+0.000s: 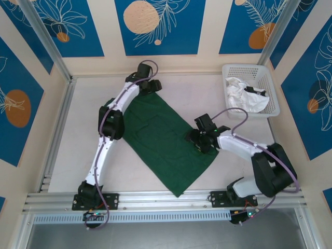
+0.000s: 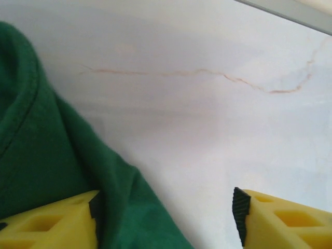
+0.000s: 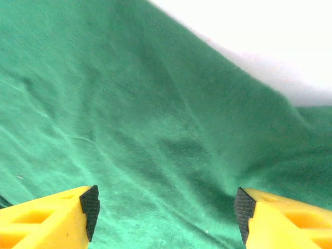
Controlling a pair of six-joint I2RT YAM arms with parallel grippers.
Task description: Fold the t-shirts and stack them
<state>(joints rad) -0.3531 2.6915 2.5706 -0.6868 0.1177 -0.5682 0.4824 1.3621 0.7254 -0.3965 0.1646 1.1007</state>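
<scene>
The dark green t-shirt (image 1: 161, 140) is spread slantwise on the table (image 1: 83, 135), apparently already narrowed into a long band. The white t-shirt (image 1: 243, 99) is bundled in the basket (image 1: 248, 66) at the far right. The step in hand is judged to be a grasp of the green cloth for its next fold.

The left gripper (image 2: 165, 210) is held at the far end of the shirt with its jaws wide. The right gripper (image 3: 165, 207) is poised over the shirt's right edge, jaws likewise wide, and nothing is held by either. For a clean fold, all layers of the edge should be taken at once — a pinch of the top layer alone would likely pull the band apart. The left jaws would be better moved sideways onto the hem, since cloth is met at one finger and bare table lies across the rest of the gap. The two ends should be lifted level and laid down together, so that no slack is dragged.

From the top camera the shirt's whole outline and the basket are given, but not the jaw gaps. The left wrist camera supplies the stitched, curved hem and a faint reddish vein in the table. The right wrist camera supplies soft creases in the cloth — and a strip of bare table beyond its edge.
</scene>
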